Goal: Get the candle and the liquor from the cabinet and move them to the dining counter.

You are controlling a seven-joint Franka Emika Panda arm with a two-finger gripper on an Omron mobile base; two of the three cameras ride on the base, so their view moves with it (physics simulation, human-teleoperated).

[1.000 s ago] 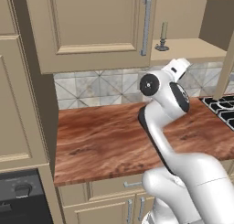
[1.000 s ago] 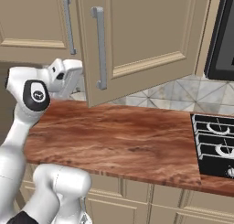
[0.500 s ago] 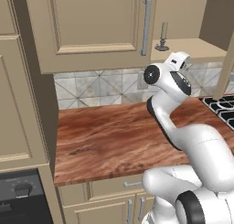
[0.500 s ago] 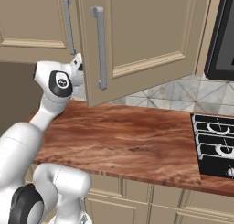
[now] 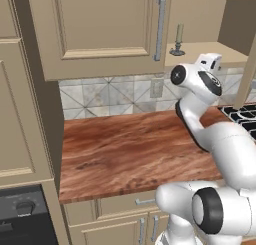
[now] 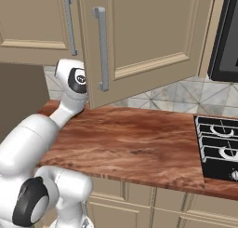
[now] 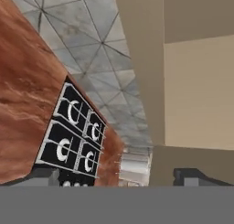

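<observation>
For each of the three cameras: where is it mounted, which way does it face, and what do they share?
Left base view: behind-left, facing the open cabinet with the candle; arm at lower right.
Right base view: behind-right, facing the cabinet door; arm at lower left.
Hand view: on the hand, rolled, facing the stove; open pincer tips at bottom.
Shared: wood countertop, tile backsplash.

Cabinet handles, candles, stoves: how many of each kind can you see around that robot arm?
Long silver door handles: 3, one in the left base view, two in the right.
Candle on the open cabinet shelf: 1
Black stove: 1
Total: 5
</observation>
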